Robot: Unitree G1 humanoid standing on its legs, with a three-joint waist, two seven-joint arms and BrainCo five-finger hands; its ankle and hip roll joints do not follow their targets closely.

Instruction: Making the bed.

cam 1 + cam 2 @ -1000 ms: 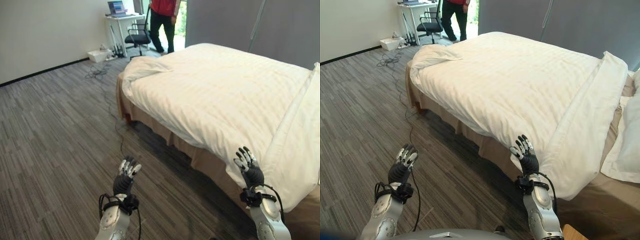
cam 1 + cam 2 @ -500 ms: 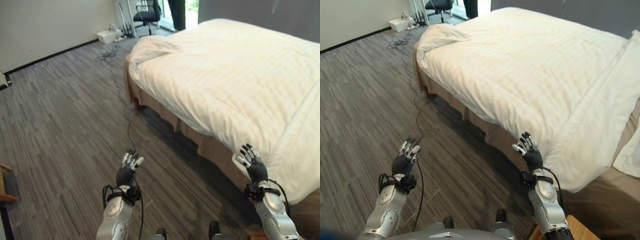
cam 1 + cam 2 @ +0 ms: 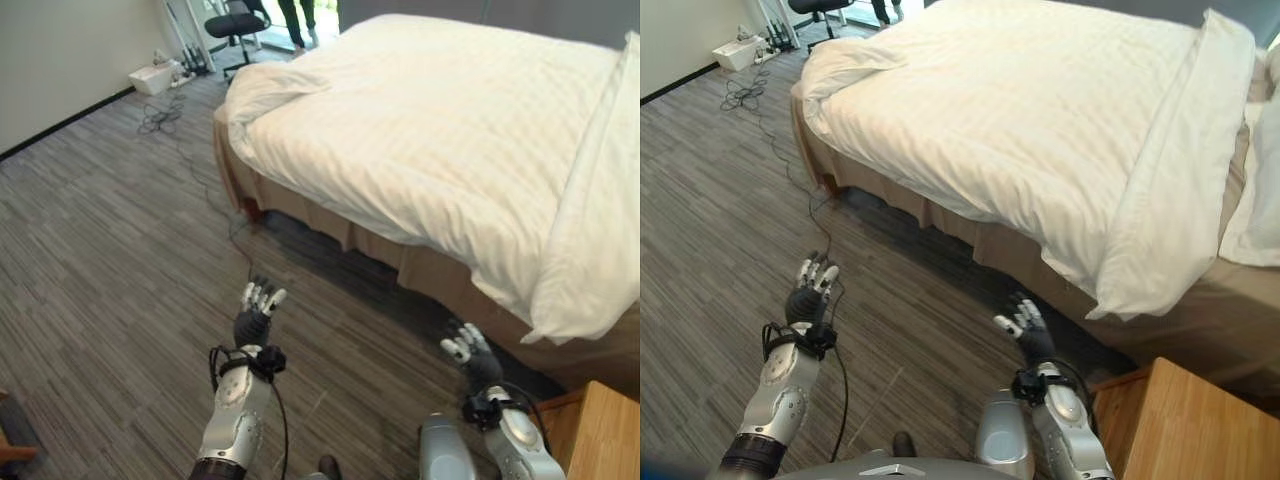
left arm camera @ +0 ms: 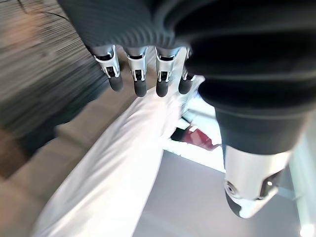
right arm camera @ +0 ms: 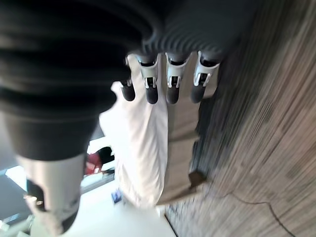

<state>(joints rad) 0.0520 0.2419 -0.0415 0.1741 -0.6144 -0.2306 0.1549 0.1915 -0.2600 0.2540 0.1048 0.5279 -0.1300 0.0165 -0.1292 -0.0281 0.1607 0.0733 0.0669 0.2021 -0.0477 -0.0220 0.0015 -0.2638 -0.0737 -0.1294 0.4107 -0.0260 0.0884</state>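
Hovering over the floor (image 3: 110,300), your left hand (image 3: 256,316) and right hand (image 3: 470,358) both show spread fingers, holding nothing. Ahead of the right hand, apart from it, the duvet (image 3: 450,140) drapes the bed (image 3: 1200,320). Beyond the left hand: a chair (image 3: 232,22), a person's legs (image 3: 297,14).

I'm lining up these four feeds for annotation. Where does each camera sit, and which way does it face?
Left eye view: on the head, looking down at floor and bed; left hand and right hand show.
Right eye view: same, slightly offset, adding a pillow.
Left wrist view: along the left hand's fingers toward the bed.
Right wrist view: along the right hand's fingers toward the bed.
All four share the bed.
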